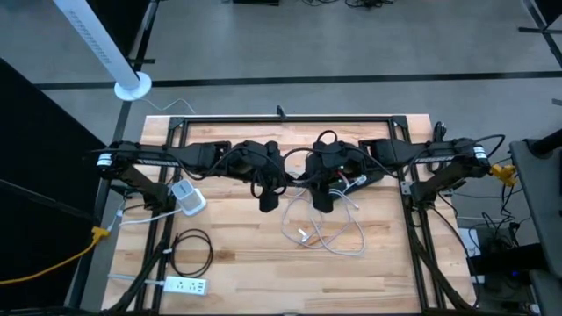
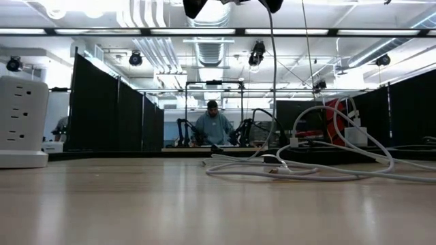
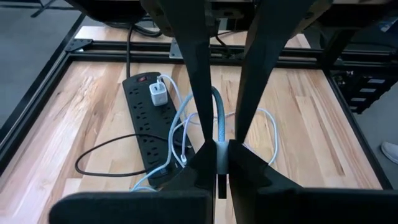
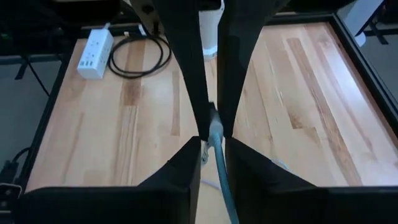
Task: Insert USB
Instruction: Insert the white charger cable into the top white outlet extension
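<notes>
The right gripper (image 4: 211, 127) hangs above the middle of the wooden table (image 1: 237, 263), its two dark fingers (image 4: 186, 74) drawn close around a grey cable (image 4: 219, 155) that runs down between them. The fingertips sit just off the cable's sides, so it is not clear whether they pinch it or have let go. The left gripper (image 3: 219, 134) hovers just beside it, toward the table's left, fingers closed on a grey cable end (image 3: 219, 149). Below both, loose white USB cable (image 1: 329, 233) lies in loops on the table, right of centre. In the left wrist view a black power strip (image 3: 146, 124) with a white charger (image 3: 157, 96) plugged in lies beside those loops. A white power cube (image 1: 187, 197) and a white power strip (image 1: 186, 284) sit near the table's left edge. Far behind, a person (image 2: 213, 126) is at another table.
</notes>
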Tool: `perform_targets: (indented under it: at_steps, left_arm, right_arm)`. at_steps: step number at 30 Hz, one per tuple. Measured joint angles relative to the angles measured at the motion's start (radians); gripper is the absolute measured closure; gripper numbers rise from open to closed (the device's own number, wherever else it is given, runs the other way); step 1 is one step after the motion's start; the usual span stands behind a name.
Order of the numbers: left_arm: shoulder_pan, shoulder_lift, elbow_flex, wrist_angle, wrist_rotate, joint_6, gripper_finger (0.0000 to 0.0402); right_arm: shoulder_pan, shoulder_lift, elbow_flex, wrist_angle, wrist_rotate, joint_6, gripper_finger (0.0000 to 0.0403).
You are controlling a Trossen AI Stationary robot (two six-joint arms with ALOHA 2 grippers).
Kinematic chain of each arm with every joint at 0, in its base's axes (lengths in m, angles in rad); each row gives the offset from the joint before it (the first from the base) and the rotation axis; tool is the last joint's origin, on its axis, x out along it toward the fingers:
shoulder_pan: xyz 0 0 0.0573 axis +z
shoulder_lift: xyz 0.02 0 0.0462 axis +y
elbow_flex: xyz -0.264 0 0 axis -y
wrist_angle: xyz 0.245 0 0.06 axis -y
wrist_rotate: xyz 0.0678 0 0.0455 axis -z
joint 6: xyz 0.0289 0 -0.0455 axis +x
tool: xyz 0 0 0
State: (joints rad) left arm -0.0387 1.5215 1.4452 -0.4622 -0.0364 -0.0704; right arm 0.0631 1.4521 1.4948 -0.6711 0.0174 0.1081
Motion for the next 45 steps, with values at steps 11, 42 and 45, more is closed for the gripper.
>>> perform_targets:
  at_steps: [11, 42, 45]
  left_arm:
    - [0.000, -0.002, 0.000, -0.005, 0.002, 0.006, 0.0400]
    - [0.000, -0.009, 0.000, -0.001, 0.003, 0.010, 0.0400]
    - [0.000, -0.009, 0.000, -0.001, 0.003, 0.010, 0.0400]
  right_arm:
    - [0.000, -0.002, 0.000, 0.007, 0.001, 0.017, 0.0350]
    - [0.000, -0.002, 0.000, -0.005, 0.002, 0.026, 0.0356]
    - [0.000, -0.002, 0.000, -0.004, 0.001, 0.027, 0.0385]
